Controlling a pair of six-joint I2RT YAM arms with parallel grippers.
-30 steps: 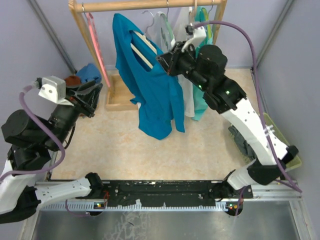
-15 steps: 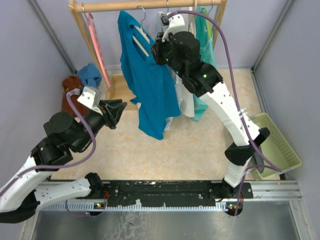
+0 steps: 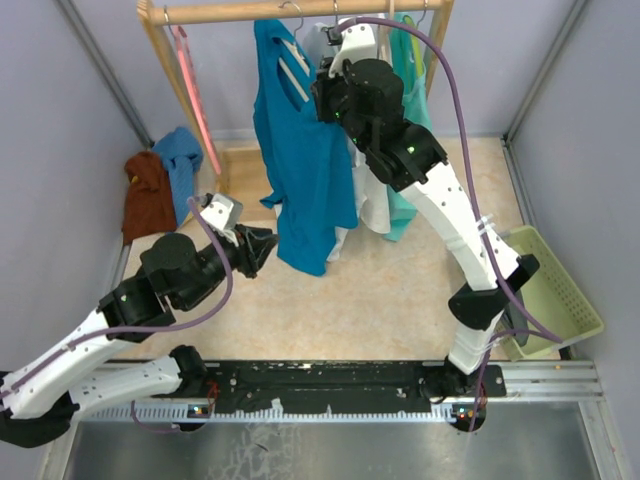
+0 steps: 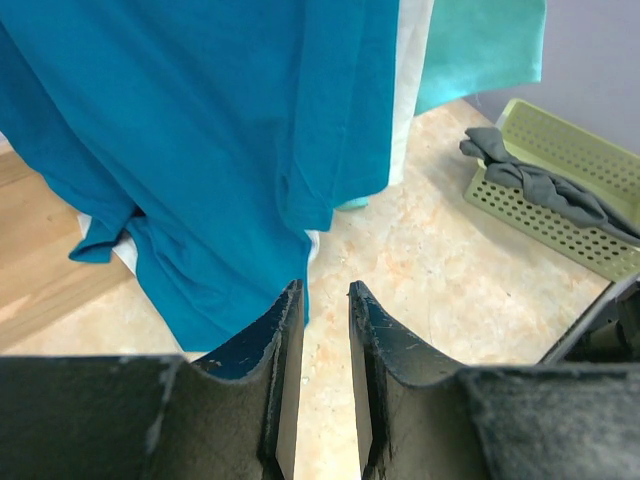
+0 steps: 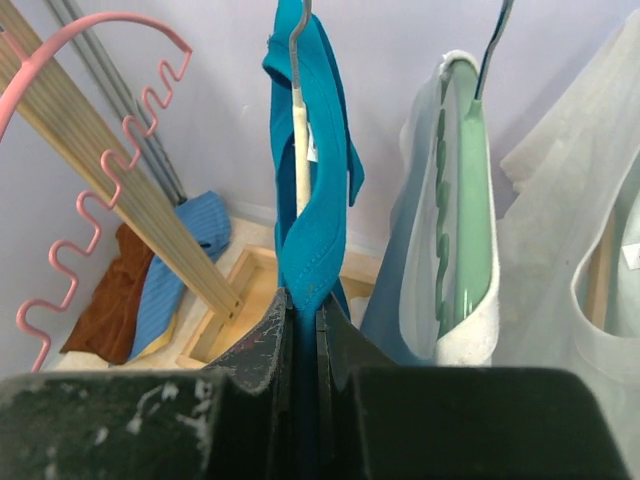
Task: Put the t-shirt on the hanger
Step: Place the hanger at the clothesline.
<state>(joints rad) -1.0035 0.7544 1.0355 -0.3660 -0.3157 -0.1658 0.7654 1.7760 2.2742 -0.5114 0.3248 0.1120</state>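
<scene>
- Since the earlier frames, the t-shirt [image 3: 305, 170] and its hanger [image 3: 297, 75] have been held up by the right arm, close to the wooden rail [image 3: 250, 12]. The left arm has been swung in from the far left toward the shirt's lower hem.
- Rail: a pink hanger [image 3: 192, 95] is found at its left end and pale garments [image 3: 372, 200] at its right. The t-shirt is held in the gap between them, which is judged to be the intended hanging slot.
- T-shirt: it is found draped full length below the rail, with the hanger inside its shoulders. In the right wrist view the neck band is seen wrapped over the cream bar. Dressing of the hanger is judged essentially done.
- Hanger: its silver hook [image 5: 296, 40] is directed up toward the rail. Whether it is seated over the rail cannot be told.
- Right gripper [image 5: 303, 300]: the fingers are clenched on a fold of teal fabric at the collar, just below the hanger's neck. The load is judged to be borne by this grip until the hook is seated.
- Left gripper [image 4: 325, 292]: the fingers are narrowly parted with nothing between them; only floor [image 4: 450, 300] is seen through the gap. It is poised just beside the lower hem, judged ready to steady or straighten the cloth.
</scene>
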